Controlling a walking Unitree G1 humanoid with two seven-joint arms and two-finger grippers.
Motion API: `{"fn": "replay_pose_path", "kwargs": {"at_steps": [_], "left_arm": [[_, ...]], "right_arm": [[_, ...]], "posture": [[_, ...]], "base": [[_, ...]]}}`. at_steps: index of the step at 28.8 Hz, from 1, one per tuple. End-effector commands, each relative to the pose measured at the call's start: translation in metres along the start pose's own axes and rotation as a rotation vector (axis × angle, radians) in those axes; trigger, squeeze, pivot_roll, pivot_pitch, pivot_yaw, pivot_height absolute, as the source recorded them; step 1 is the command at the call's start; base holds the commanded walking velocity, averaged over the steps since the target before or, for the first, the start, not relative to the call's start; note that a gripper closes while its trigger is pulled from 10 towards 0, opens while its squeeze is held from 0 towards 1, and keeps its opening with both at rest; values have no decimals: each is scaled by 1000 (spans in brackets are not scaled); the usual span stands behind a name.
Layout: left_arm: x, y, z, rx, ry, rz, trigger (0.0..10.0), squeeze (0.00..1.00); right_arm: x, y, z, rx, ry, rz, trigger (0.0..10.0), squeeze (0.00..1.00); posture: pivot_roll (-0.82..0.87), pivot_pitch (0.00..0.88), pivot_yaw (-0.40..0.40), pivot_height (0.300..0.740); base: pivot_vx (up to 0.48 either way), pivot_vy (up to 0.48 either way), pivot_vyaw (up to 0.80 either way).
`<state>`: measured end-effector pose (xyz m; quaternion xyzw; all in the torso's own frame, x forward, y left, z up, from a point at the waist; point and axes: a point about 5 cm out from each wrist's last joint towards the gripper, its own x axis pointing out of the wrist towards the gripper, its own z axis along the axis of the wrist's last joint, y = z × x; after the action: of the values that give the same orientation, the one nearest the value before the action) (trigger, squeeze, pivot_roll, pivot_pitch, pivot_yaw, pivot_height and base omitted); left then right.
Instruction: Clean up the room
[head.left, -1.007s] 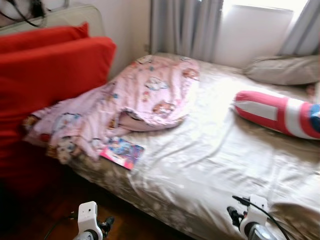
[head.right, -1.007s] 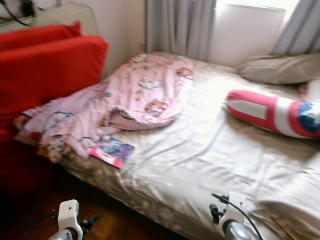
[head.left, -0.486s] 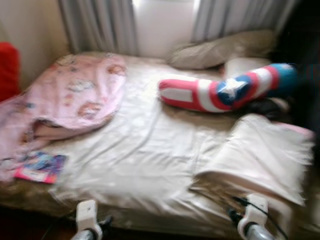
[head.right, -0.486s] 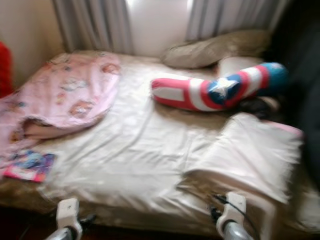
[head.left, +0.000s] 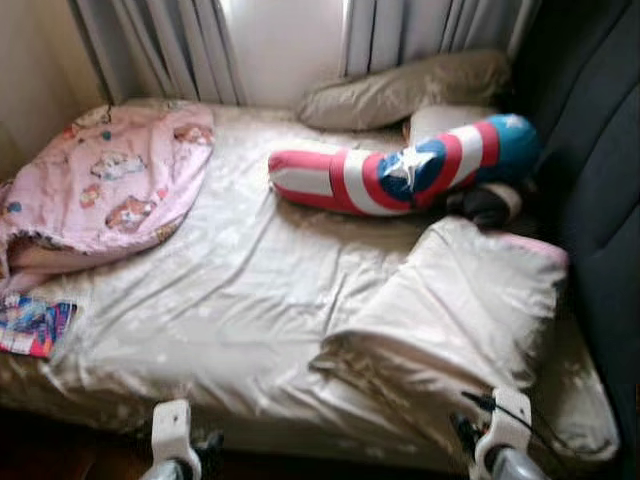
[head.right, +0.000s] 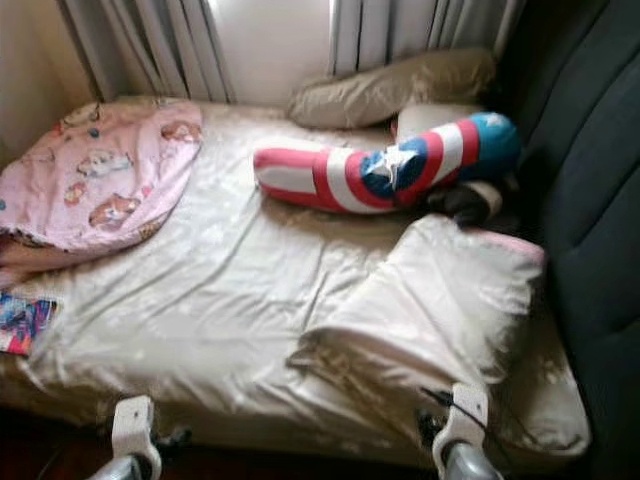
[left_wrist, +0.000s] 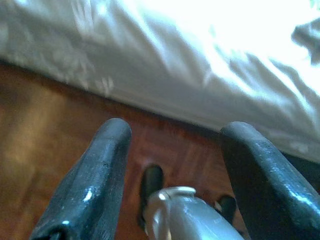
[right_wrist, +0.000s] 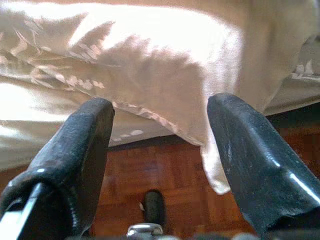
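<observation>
A bed (head.left: 250, 300) with a shiny beige sheet lies before me. A pink cartoon blanket (head.left: 100, 190) is bunched at its far left. A red, white and blue star bolster (head.left: 400, 172) lies across the far side, with a beige pillow (head.left: 410, 90) behind it. A beige pillow in a loose pillowcase sits near the right front. A colourful book (head.left: 35, 327) rests at the left edge. My left gripper (left_wrist: 172, 145) hangs open over the wooden floor by the bed's edge. My right gripper (right_wrist: 160, 130) is open, close under the pillowcase's overhanging hem.
A dark upholstered headboard (head.left: 590, 150) rises along the right side. Grey curtains (head.left: 170, 45) and a bright window stand behind the bed. Wooden parquet floor (right_wrist: 165, 170) runs beneath the bed's front edge. A small dark object (head.left: 490, 205) lies beside the bolster.
The camera has swung right: the red cushions have left view and the dark headboard and front pillow have come in. Both arms keep their low position.
</observation>
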<state>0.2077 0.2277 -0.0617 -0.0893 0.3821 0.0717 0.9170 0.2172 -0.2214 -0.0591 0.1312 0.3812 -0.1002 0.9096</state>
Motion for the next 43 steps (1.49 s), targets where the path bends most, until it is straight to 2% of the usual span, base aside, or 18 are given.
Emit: {"fn": "replay_pose_path", "kwargs": {"at_steps": [1, 25, 30, 40, 43], "left_arm": [[-1, 3, -2, 2, 15, 11, 10000, 0], [0, 2, -2, 19, 21, 6, 10000, 0], [0, 2, -2, 15, 21, 8, 10000, 0], [0, 2, -2, 2, 20, 14, 10000, 0], [0, 2, -2, 1, 20, 15, 10000, 0]], "right_arm": [[-1, -2, -4, 7, 9, -10, 10000, 0], [-1, -2, -4, 12, 12, -12, 10000, 0], [-1, -2, -4, 5, 21, -10, 10000, 0], [-1, -2, -4, 6, 20, -11, 10000, 0], [-1, -2, -4, 7, 12, -8, 10000, 0]], "posture": [[94, 0, -2, 740], [92, 0, -3, 740], [92, 0, -3, 740], [90, 0, -3, 740], [92, 0, -4, 740]], "base": [[0, 0, 0], [0, -53, 0], [0, -339, -781], [0, 0, -781], [0, 0, 0]]}}
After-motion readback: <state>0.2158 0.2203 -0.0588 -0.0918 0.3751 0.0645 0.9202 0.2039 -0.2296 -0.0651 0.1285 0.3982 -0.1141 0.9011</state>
